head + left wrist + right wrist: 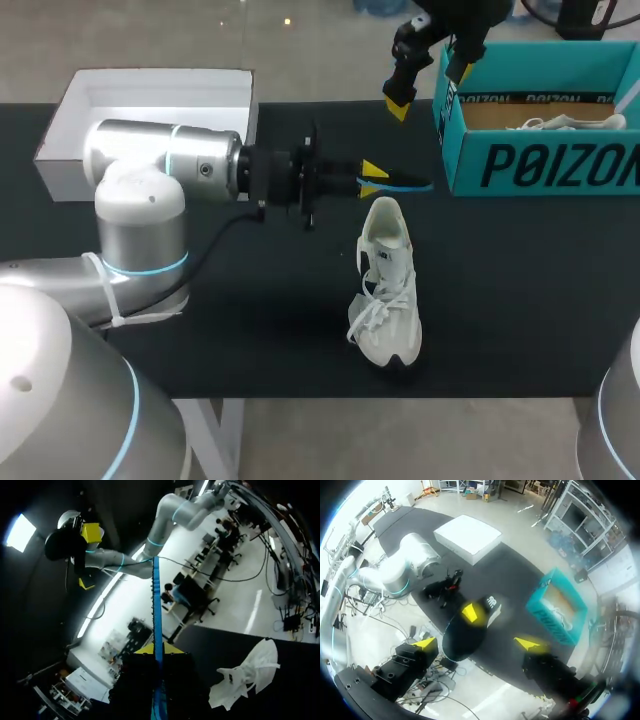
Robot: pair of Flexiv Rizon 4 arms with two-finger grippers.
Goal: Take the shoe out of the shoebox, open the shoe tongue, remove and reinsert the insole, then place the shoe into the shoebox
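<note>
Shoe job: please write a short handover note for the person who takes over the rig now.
The left gripper is shut on the insole, held near the shoe.
The right gripper is open and empty, raised near the shoebox.
The shoe lies on the table, outside the shoebox.
Done: shoe out, insole removed.
Left: reinsert the insole, put the shoe into the shoebox.
</note>
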